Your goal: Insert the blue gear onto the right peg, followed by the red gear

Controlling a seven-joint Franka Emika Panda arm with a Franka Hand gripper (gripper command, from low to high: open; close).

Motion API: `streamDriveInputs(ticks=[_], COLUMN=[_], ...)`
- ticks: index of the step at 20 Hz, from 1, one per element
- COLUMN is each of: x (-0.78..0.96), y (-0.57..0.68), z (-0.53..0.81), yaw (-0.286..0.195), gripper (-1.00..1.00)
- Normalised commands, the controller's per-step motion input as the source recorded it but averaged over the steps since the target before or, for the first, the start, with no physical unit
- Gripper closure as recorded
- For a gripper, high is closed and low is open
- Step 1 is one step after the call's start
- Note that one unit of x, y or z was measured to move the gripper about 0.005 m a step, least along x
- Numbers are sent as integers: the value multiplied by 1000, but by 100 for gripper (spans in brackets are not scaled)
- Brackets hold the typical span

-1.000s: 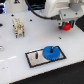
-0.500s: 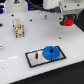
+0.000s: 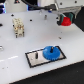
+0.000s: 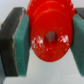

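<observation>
1. Two gears are in view: the blue gear (image 3: 52, 52) lies flat on the grey plate (image 3: 36, 57), and the red gear (image 3: 65, 21) is held up in the air by the gripper (image 3: 65, 20).
2. The plate sits on the white desk (image 3: 15, 55) towards the near side, with a black rim around it.
3. The blue gear covers the end of the plate on the exterior view's right, where the right peg stands; that peg's dark tip shows in the gear's centre hole.
4. One thin dark pin, the left peg (image 3: 36, 54), stands upright on the bare part of the plate, just beside the blue gear on the exterior view's left.
5. The red gear hangs at the far right of the exterior view, well apart from the plate and above desk level.
6. In the wrist view the red gear (image 4: 50, 35) fills the middle, its dark grey centre hole facing the camera.
7. The gripper (image 4: 47, 40) is pinching the red gear, with one teal finger pad (image 4: 23, 42) pressed against each side of its smooth hub.
8. A small pale beige block rests on the desk at the far left of the exterior view, well apart from both gears.
</observation>
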Motion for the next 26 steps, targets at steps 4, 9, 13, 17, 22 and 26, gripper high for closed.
streamDriveInputs(ticks=[4, 9, 13, 17, 22, 26], x=[591, 651, 693, 726, 717, 642], y=[-384, -354, -323, -289, -170, -39], z=[304, 263, 202, 142, 118, 60], yaw=[0, 0, 0, 0, 0, 0], gripper=[100, 100, 100, 100, 100, 100])
